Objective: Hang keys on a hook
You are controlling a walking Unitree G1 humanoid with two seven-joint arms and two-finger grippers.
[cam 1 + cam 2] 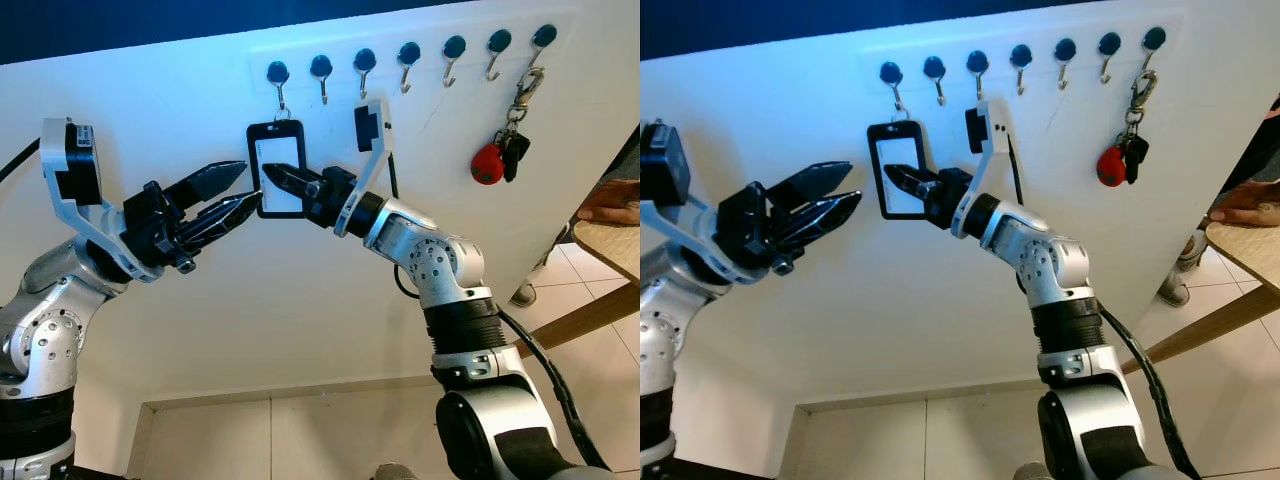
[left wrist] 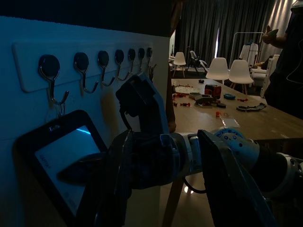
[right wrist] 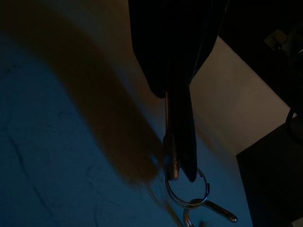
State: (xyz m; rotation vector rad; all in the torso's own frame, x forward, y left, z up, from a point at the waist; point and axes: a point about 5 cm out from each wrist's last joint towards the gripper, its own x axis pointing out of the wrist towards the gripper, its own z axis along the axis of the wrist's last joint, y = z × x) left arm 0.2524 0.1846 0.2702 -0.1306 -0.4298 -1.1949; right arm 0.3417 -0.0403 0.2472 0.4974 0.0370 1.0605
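Status: the hang appears complete or nearly so. The badge holder [image 1: 277, 168], a black-framed card sleeve with a pale window, hangs by its split ring [image 3: 185, 186] from the leftmost hook [image 1: 278, 78] of the seven-hook rail [image 1: 405, 50] on the white wall.

In the right wrist view the ring sits over the hook's metal tip, and the right gripper [image 1: 283, 182] has its fingers closed edge-on against the holder's body, tips well below the ring. Remaining step, as judged: release and retract.

The left gripper [image 1: 237, 190] hovers at 9 o'clock from the holder, just beside it, fingers narrowly parted and holding nothing.

At the rail's far right hook [image 1: 541, 40] hangs a second bunch of keys [image 1: 508, 148] with a red fob (already hung, well apart from both grippers).
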